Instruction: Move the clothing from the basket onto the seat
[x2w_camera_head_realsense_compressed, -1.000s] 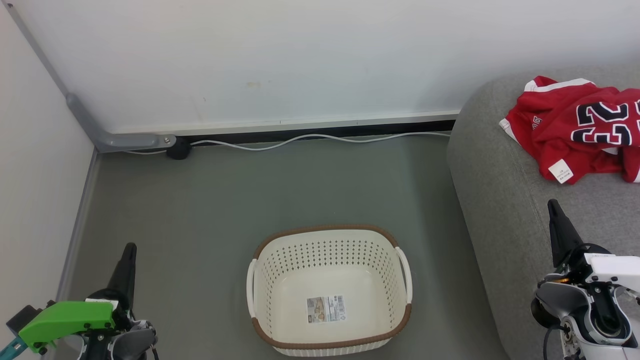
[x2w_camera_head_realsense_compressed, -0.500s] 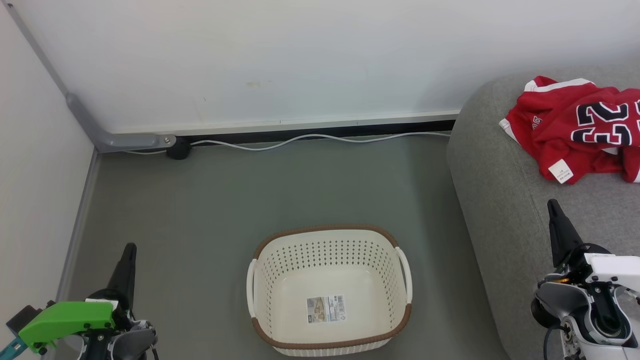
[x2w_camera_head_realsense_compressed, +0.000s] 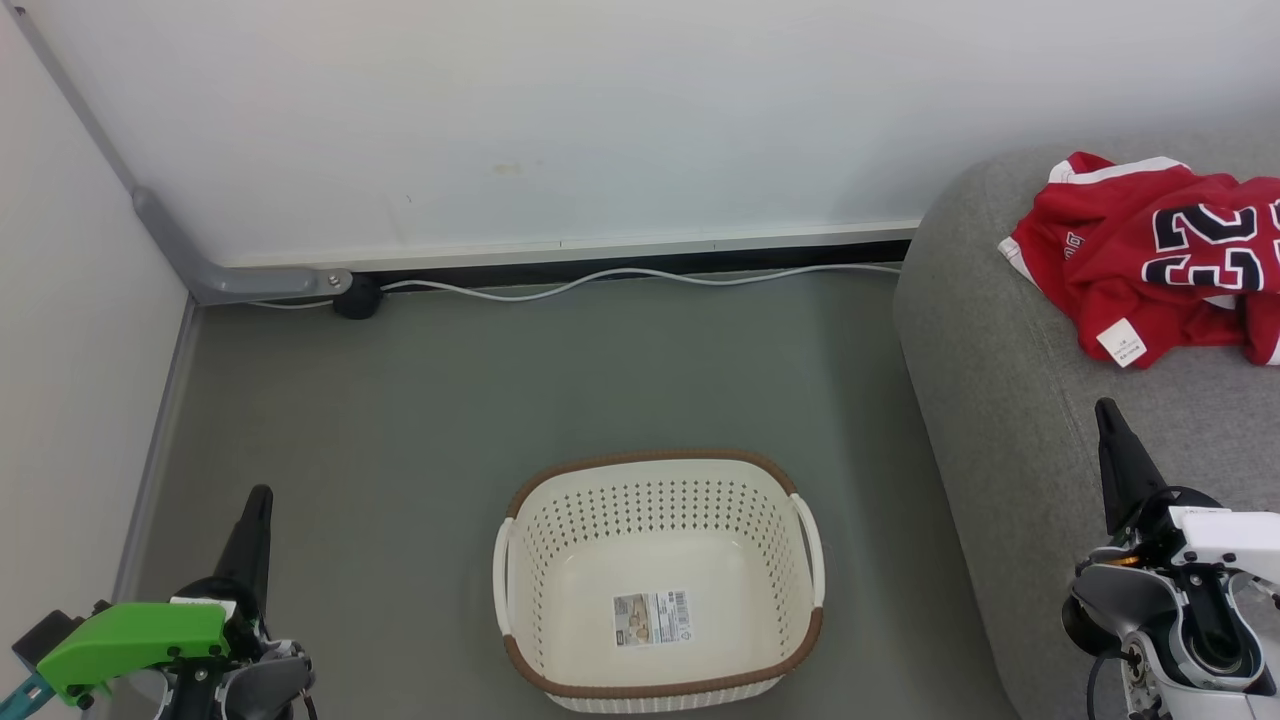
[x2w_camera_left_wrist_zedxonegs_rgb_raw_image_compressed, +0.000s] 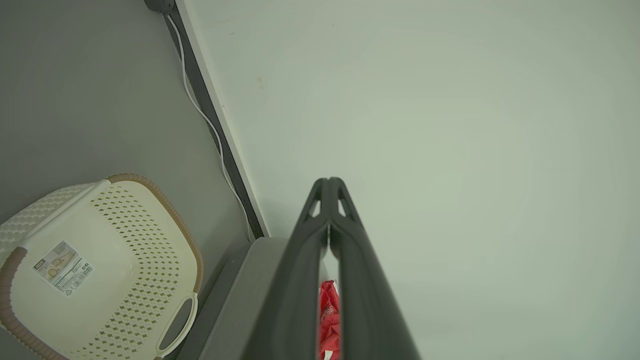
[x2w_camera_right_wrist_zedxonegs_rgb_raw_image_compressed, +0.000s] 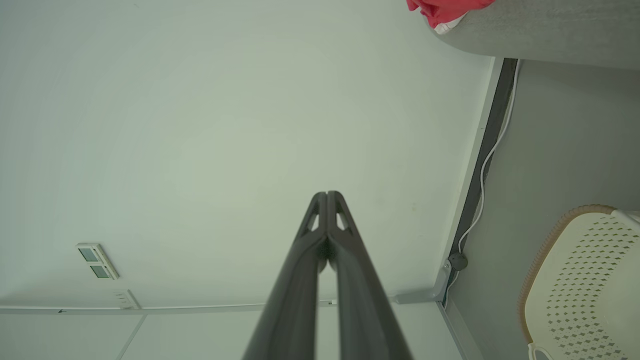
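Note:
The red clothing (x2w_camera_head_realsense_compressed: 1150, 255), a jersey with dark "22" numerals and a white tag, lies crumpled on the light-grey seat (x2w_camera_head_realsense_compressed: 1000, 400) at the right. Through the left wrist view a sliver of the clothing (x2w_camera_left_wrist_zedxonegs_rgb_raw_image_compressed: 328, 320) shows between the fingers, and the right wrist view catches the clothing (x2w_camera_right_wrist_zedxonegs_rgb_raw_image_compressed: 445, 9) at the seat's edge (x2w_camera_right_wrist_zedxonegs_rgb_raw_image_compressed: 540, 30). The cream basket (x2w_camera_head_realsense_compressed: 770, 545) with its brown rim stands on the floor at lower centre, holding nothing but a sticker label; the basket (x2w_camera_left_wrist_zedxonegs_rgb_raw_image_compressed: 165, 250) and basket (x2w_camera_right_wrist_zedxonegs_rgb_raw_image_compressed: 570, 265) appear in both wrist views. My left gripper (x2w_camera_head_realsense_compressed: 260, 497) is shut, low at the left. My right gripper (x2w_camera_head_realsense_compressed: 1104, 408) is shut over the seat's front.
A white cable (x2w_camera_head_realsense_compressed: 620, 275) runs along the wall's base to a dark plug (x2w_camera_head_realsense_compressed: 356, 297) beside a grey conduit (x2w_camera_head_realsense_compressed: 240, 283). Walls close the back and left. Grey floor (x2w_camera_head_realsense_compressed: 560, 380) lies between basket and wall.

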